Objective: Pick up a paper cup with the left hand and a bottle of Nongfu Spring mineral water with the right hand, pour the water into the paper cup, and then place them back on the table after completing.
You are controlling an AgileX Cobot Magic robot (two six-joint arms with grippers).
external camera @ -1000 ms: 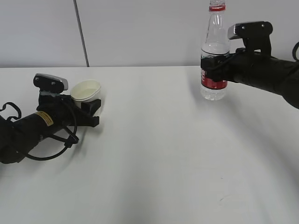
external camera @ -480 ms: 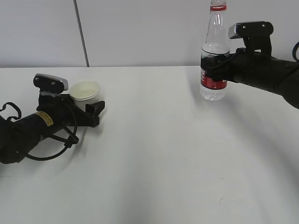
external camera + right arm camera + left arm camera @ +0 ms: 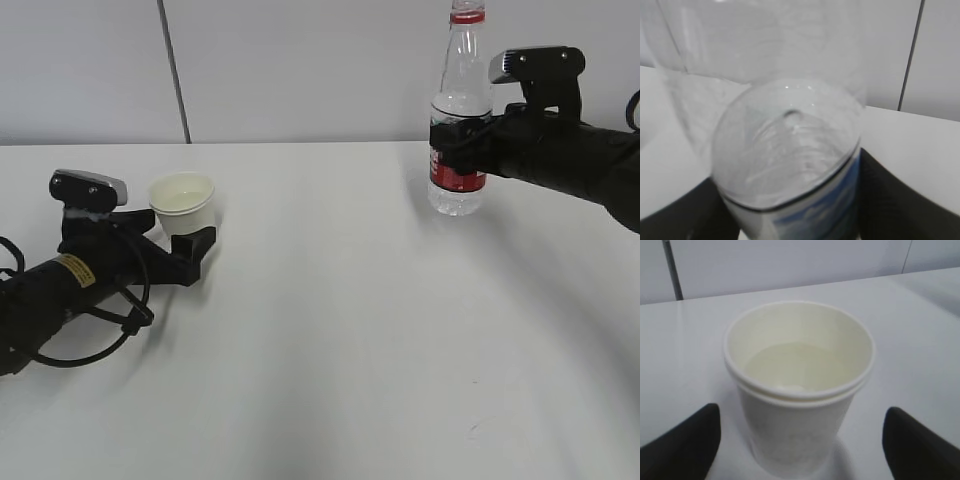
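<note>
A white paper cup [image 3: 183,203] stands upright on the white table [image 3: 330,330] at the left, with clear water [image 3: 797,365] in it. My left gripper [image 3: 190,243] is open and has drawn back from the cup; in the left wrist view its black fingertips [image 3: 687,442] stand wide on both sides of the cup [image 3: 797,390] without touching it. My right gripper [image 3: 455,140] is shut on the Nongfu Spring bottle [image 3: 460,120], clear with a red label, upright at the back right, its base some way above the table. The right wrist view shows the bottle [image 3: 790,155] between the fingers.
A grey wall with a dark vertical seam [image 3: 175,70] runs behind the table's far edge. A black cable [image 3: 100,325] loops beside the left arm.
My left gripper has let go of the cup and pulled back to the left. The cup now stands free on the table. The right arm and bottle have barely moved.
</note>
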